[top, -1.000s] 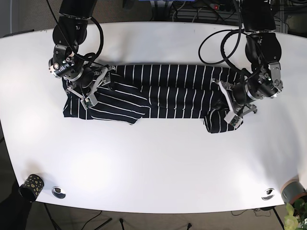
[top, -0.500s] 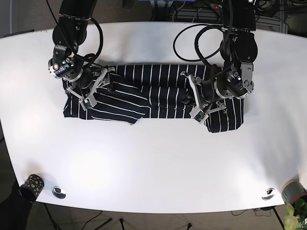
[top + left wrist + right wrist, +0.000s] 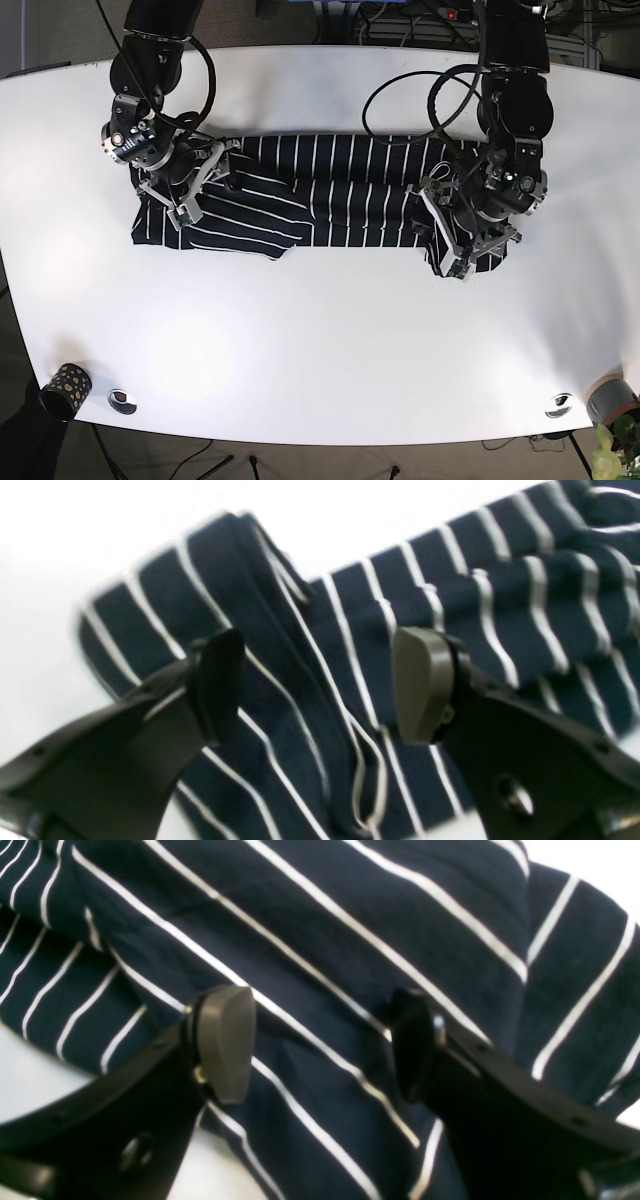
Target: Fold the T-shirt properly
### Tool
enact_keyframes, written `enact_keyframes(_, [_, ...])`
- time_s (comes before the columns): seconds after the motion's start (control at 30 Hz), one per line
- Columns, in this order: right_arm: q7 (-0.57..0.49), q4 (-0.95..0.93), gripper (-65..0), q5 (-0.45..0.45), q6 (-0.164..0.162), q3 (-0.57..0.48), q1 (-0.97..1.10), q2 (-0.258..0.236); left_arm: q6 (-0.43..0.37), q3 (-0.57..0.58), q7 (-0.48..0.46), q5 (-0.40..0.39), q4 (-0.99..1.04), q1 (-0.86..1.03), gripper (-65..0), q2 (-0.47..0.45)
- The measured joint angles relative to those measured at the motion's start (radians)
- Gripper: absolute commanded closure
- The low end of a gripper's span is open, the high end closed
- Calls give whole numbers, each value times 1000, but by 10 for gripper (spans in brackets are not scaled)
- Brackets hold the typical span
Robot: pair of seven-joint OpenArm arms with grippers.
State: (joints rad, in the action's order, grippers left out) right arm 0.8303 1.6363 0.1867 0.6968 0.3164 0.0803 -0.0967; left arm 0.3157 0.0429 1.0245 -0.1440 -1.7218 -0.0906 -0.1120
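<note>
Hovering low over the right end of the T-shirt (image 3: 330,190), the left gripper (image 3: 462,240) has its jaws spread with nothing between them; the fabric beneath, seen by its wrist camera, is bunched in a ridge (image 3: 300,680), probably the fold edge it is lining up to pinch. Farther along the table (image 3: 320,340), the right gripper (image 3: 185,190) is likewise agape above the folded-in left sleeve area, not pinning that side. Since the earlier frame the left arm has shifted back outward to the shirt's end; the right arm has not moved.
</note>
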Motion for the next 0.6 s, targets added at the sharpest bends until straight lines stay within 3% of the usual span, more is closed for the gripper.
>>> enact_keyframes(0.27, [0,0,-400,0,0,-2,0,0,-17,153,-18,212,34,-22,-440,-9])
enact_keyframes(0.4, [0,0,-400,0,0,-2,-1,0,-13,177,-15,276,83,-13,-440,-7])
enact_keyframes(0.6, [0,0,-400,0,0,-2,0,1,-14,170,-19,302,88,-15,-435,-10])
